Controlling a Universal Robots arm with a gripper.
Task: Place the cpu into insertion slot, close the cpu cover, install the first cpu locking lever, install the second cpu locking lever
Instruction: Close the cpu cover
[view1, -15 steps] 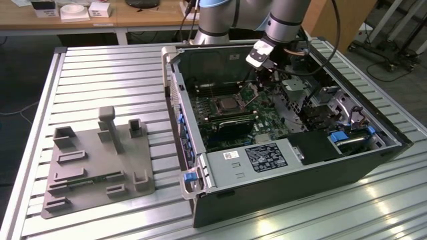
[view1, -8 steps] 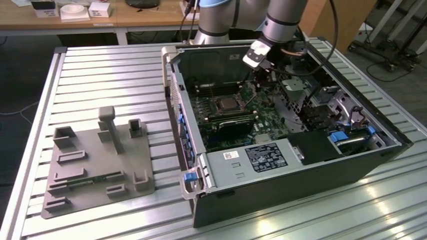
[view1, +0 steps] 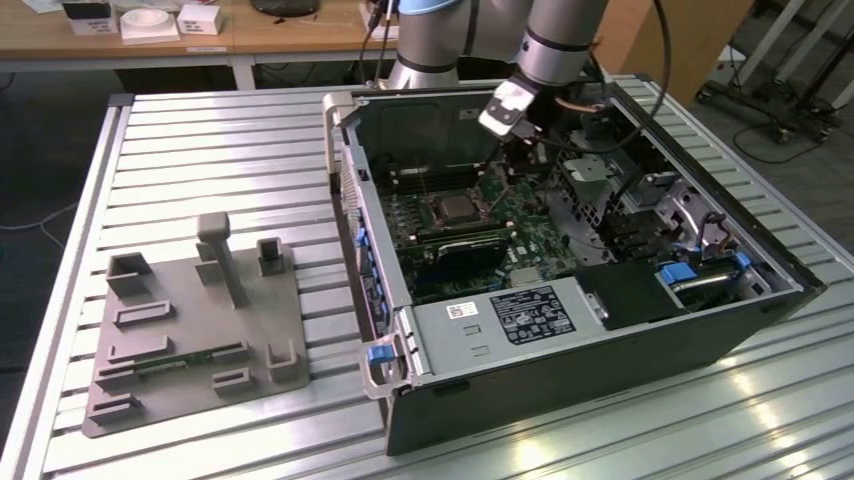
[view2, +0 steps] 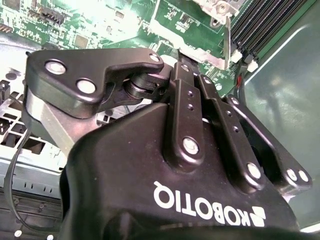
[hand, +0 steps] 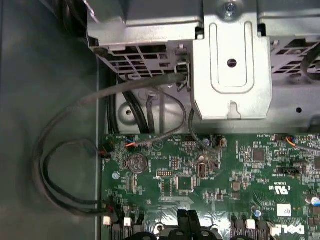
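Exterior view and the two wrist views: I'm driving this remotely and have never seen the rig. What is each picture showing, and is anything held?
The exterior view comes from a camera off the arm. It shows a slatted metal table with an open computer case on it. A grey moulded parts holder lies to the exterior view's left. The robot arm reaches down into the case. The square socket on the green board is the insertion slot.

Both wrist views come from cameras riding on the arm. The second wrist view looks along the black gripper toward the board. The first wrist view shows the motherboard, loose cables and a metal bracket.

The gripper looks shut, and I see nothing held in it. I cannot tell whether the cpu is already seated.
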